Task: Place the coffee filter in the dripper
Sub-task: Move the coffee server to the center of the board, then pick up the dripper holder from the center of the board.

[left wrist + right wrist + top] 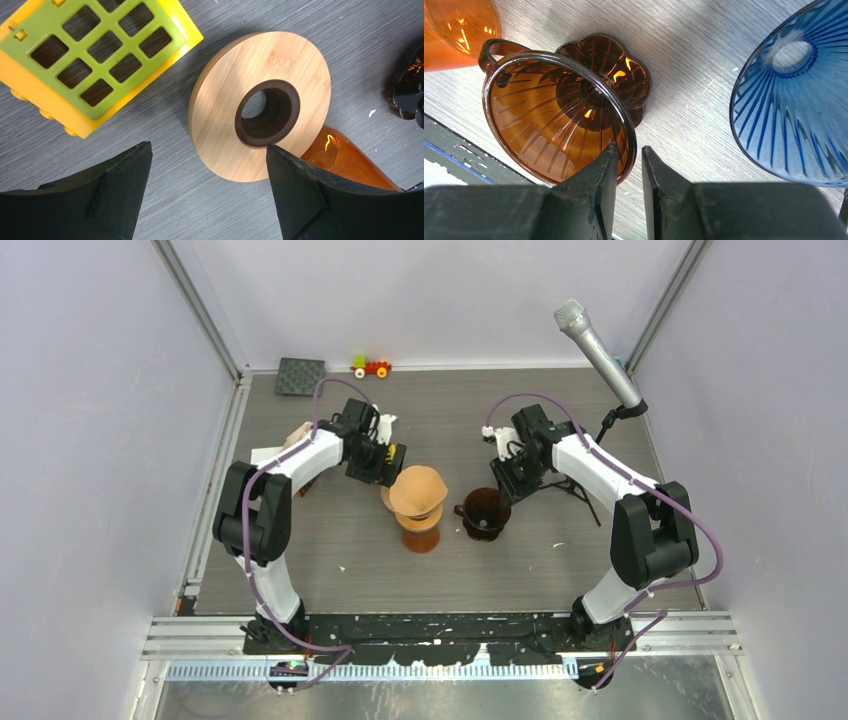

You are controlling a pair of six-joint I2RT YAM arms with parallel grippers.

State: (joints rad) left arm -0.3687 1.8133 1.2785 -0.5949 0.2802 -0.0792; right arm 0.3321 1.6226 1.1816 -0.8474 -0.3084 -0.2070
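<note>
A grey wood-grain table [560, 570] carries everything, with a few white specks [557, 545] near its right front. In the back left corner lies a black square mat [300, 375], and just beside it, against the back wall, stands a small red, yellow and green toy [371, 367]. A silver microphone [598, 352] leans in from the right on a black stand. Near the middle a round wooden disc [225, 95] with a dark-rimmed hole sits on an orange glass vessel [350, 162]. A yellow block with a green grid top [95, 55] lies near it. A blue ribbed glass cone [774, 125] rests at the right.
</note>
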